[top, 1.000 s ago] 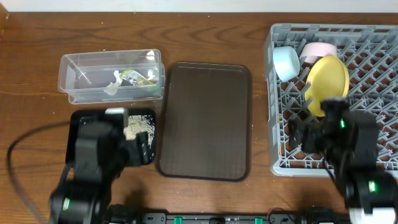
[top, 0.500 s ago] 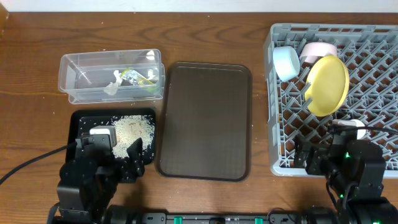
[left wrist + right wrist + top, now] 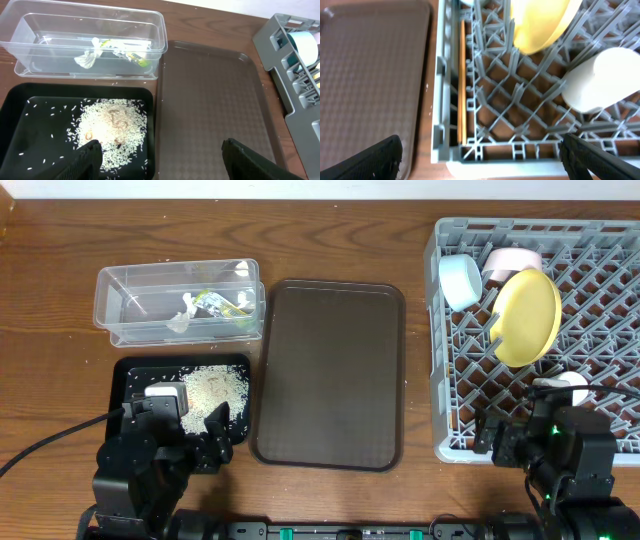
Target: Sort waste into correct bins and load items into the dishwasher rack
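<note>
The clear tub holds the green-yellow wrapper and the crumpled tissue. The black tray holds a heap of rice. The grey rack holds the light blue bowl, the pink bowl, the yellow plate on edge and the small white cup. The chopsticks lie along the rack's left wall. My left gripper is open and empty over the black tray's front right corner. My right gripper is open and empty over the rack's front left corner.
A large dark brown serving tray lies between the bins and the rack, with nothing on it. A few rice grains lie on the wood by the tub. Both arms are raised at the table's front edge.
Both arms have pulled back toward the front edge. The right arm has drawn back to the rack's front, and the white cup now shows there. Little has moved in the last half second.
</note>
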{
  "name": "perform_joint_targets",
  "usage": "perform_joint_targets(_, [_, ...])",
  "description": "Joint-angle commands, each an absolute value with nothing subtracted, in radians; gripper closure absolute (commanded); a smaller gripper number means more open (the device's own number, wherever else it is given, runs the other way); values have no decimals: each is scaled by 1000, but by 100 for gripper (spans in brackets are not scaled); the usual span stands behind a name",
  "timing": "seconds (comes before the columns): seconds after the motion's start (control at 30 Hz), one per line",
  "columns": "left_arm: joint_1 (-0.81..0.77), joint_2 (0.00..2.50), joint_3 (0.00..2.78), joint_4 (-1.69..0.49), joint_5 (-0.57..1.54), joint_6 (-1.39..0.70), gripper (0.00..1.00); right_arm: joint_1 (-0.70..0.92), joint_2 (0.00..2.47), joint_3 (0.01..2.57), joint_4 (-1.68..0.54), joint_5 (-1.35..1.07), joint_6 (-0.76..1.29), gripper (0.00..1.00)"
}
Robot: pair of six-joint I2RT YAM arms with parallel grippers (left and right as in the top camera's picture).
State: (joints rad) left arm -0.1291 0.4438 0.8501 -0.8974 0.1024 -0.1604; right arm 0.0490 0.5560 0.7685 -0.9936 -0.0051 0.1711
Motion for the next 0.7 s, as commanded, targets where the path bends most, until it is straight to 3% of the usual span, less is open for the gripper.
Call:
perform_joint_targets(0.0, [-131,442,846,-896,105,-170,21,42,538,755,-939,22,151,1])
perform_joint_targets(0.47, [-130,442,846,-896,105,-170,21,40,57,236,-274,19,103,1])
perform_joint_targets(0.67, [-130,442,846,-896,105,-170,21,41,5,37,8,18,94,1])
